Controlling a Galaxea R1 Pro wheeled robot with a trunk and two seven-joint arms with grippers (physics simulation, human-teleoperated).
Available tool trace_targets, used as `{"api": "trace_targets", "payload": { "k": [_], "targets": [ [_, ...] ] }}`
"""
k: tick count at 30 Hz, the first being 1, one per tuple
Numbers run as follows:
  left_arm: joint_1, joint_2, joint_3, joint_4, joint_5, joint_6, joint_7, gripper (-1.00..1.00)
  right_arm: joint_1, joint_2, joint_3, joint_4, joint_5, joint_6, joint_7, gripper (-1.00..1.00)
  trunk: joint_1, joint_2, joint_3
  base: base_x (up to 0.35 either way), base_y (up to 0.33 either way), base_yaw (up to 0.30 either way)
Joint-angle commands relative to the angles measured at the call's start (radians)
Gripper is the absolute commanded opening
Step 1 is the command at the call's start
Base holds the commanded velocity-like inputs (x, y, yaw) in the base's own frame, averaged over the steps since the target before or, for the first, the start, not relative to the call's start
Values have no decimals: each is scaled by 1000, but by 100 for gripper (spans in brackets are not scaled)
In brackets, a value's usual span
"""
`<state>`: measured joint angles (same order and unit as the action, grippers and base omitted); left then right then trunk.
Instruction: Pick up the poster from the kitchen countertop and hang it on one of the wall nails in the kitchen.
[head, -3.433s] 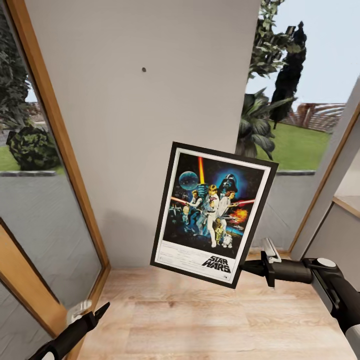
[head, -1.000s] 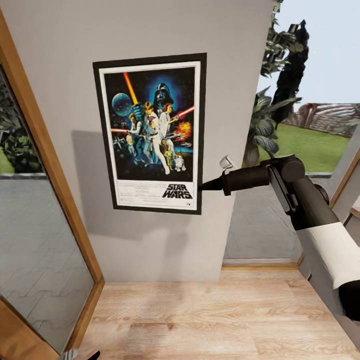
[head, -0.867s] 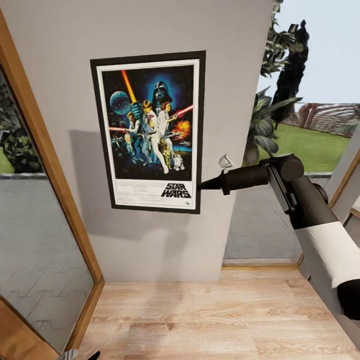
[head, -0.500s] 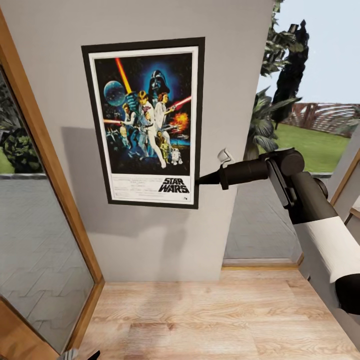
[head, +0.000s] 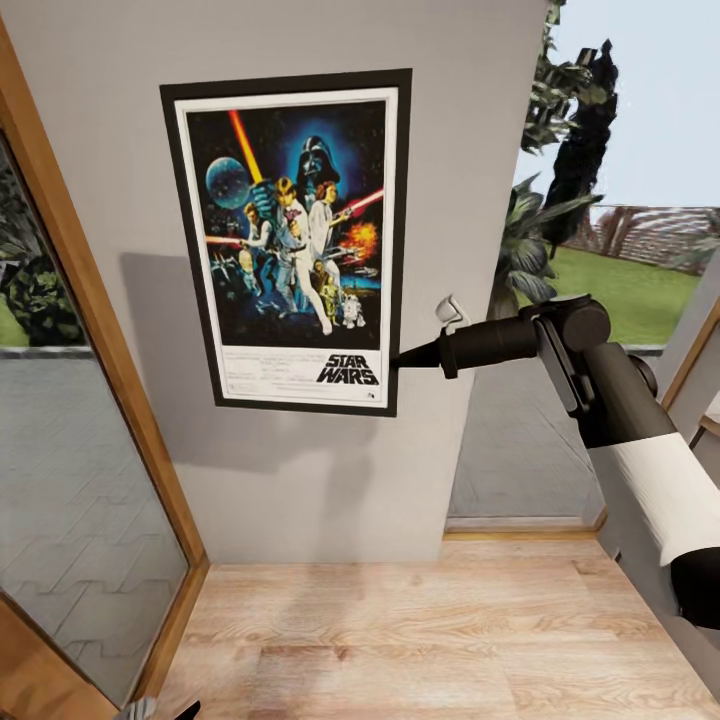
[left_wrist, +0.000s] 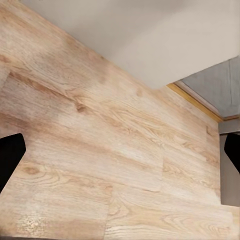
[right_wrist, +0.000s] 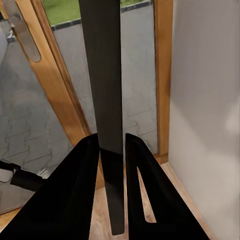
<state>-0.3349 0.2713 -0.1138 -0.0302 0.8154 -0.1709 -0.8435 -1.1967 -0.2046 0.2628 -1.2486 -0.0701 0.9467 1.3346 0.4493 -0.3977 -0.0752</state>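
Black-framed Star Wars film poster (head: 295, 240) is upright in front of the grey wall panel (head: 460, 120), above the light wooden floor (head: 400, 640). My right gripper (head: 400, 361) is clamped on its frame edge. Nail hidden, so hooking unconfirmed; release left. Left gripper (left_wrist: 120, 150) hangs empty, jaws apart.

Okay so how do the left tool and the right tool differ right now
The right tool is shut on the poster, pinching its dark edge; the left tool is open and holds nothing. The right tool is raised by the grey wall; the left tool points at the wooden floor. Both have dark fingers.
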Motion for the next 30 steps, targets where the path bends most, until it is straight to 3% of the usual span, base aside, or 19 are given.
{"api": "trace_targets", "payload": {
  "k": [1, 14, 30],
  "targets": [
    [-1, 0, -9, 1, 5, -7, -2, 100, -1, -1, 2, 0, -8, 12, -1, -100, 1, -2, -2, 0, 0, 0],
    [-1, 1, -7, 1, 5, -7, -2, 100, -1, -1, 1, -2, -8, 11, -3, -100, 1, -2, -2, 21, 0, 0],
    [-1, 2, -8, 1, 5, -7, -2, 100, -1, -1, -3, -2, -8, 10, -3, -100, 1, -2, -2, 301, 0, 0]
  ]
}}
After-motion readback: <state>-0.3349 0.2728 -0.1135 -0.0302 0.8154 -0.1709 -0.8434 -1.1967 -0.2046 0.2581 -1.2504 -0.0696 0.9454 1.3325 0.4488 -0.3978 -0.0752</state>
